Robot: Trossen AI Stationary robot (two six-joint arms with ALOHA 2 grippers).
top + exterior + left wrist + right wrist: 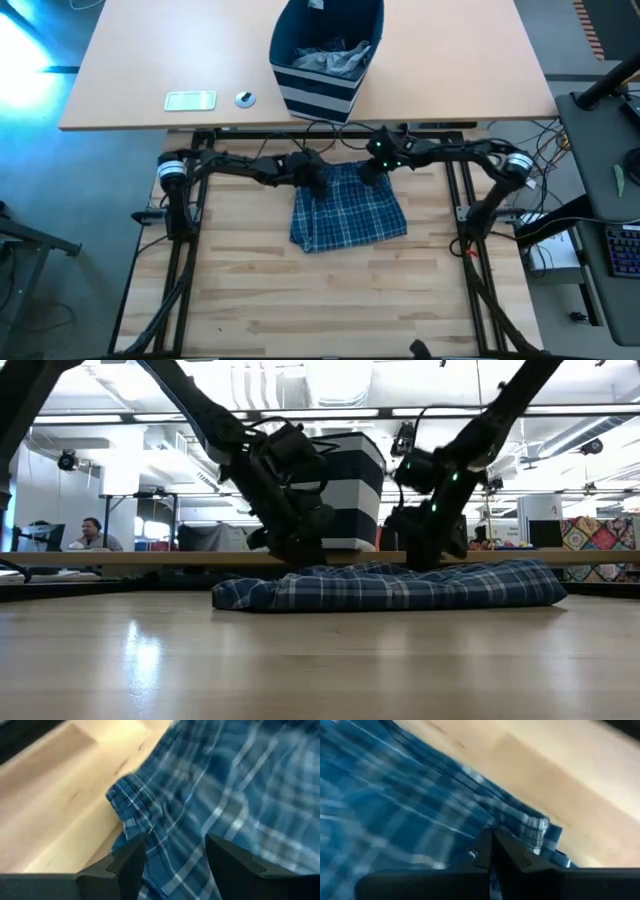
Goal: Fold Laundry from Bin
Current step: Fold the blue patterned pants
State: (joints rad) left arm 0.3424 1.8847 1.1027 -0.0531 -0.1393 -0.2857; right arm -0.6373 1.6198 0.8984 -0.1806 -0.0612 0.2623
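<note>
Fingers: left gripper (172, 865) apart astride, right gripper (491, 851) pinched together on, far corners of the blue-and-white plaid cloth garment (348, 208) lying mid-table, apparently positioned to fold it.

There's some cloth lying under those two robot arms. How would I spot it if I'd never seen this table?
Find the pale wooden table between the two dark arms. Near its far edge, just in front of the striped navy bin, lies a blue-and-white plaid garment, both grippers at its far edge. It is the only cloth spread on the table; the grey laundry sits inside the bin.
</note>
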